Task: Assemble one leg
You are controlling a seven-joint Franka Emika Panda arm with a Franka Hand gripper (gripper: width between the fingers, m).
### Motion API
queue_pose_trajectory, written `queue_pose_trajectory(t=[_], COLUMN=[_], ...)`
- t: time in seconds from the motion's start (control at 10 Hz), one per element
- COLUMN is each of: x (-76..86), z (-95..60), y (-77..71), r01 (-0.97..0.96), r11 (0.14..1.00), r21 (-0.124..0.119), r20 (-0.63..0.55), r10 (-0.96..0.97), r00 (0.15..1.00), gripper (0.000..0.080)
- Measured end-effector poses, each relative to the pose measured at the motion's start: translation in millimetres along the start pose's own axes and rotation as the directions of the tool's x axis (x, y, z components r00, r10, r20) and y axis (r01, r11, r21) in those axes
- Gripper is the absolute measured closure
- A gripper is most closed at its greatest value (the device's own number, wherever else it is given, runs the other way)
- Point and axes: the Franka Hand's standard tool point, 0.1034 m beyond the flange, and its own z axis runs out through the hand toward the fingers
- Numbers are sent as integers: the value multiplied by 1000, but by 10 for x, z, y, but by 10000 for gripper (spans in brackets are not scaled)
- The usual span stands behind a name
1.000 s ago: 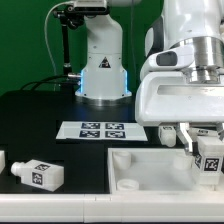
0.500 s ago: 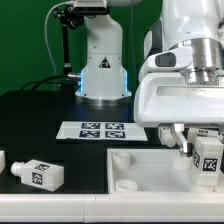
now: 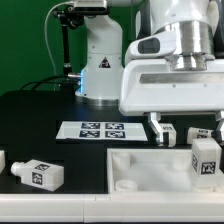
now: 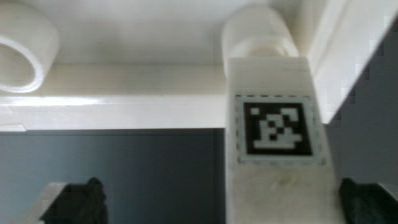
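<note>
A white leg (image 3: 207, 161) with a black-and-white tag stands upright on the wide white panel (image 3: 140, 168), near its end at the exterior view's right. My gripper (image 3: 190, 135) is open and hangs just above the leg, not touching it. In the wrist view the leg (image 4: 276, 120) lies between my two dark fingertips (image 4: 80, 202), nearer one of them, with a clear gap on the left side only, and my gripper (image 4: 222, 205) holds nothing. The panel (image 4: 143, 85) and one of its round sockets (image 4: 25, 60) show beyond the leg.
Another leg (image 3: 38, 174) lies on the black table at the exterior view's left, with one more (image 3: 2, 160) cut off at the edge. The marker board (image 3: 100, 130) lies behind the panel. The arm's base (image 3: 100, 70) stands at the back.
My gripper has opened, let go of the leg and risen, shifting toward the exterior view's left. The leg stays standing on the panel.
</note>
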Motion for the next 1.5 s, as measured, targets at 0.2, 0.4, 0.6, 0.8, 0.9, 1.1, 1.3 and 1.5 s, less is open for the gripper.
queue_pose_trajectory(t=[0.2,0.4,0.6,0.8,0.9,1.1,1.3,1.5], x=[103,91,153,145,104,111,102,93], z=[15,28,106,225,243,242,246,252], y=[47,-111,-214,-231,-222,-217,-185,-163], r01=[-29,-70,-74,-66,-72,-87,-172,-340], r11=[1000,997,997,998,997,996,984,934], r21=[6,11,10,8,3,-2,-40,-111], r20=[136,285,387,377,375,374,374,351], r10=[28,64,64,58,66,82,174,357], r00=[990,956,920,925,925,924,911,866], gripper=[151,151,151,151,151,258,509,509])
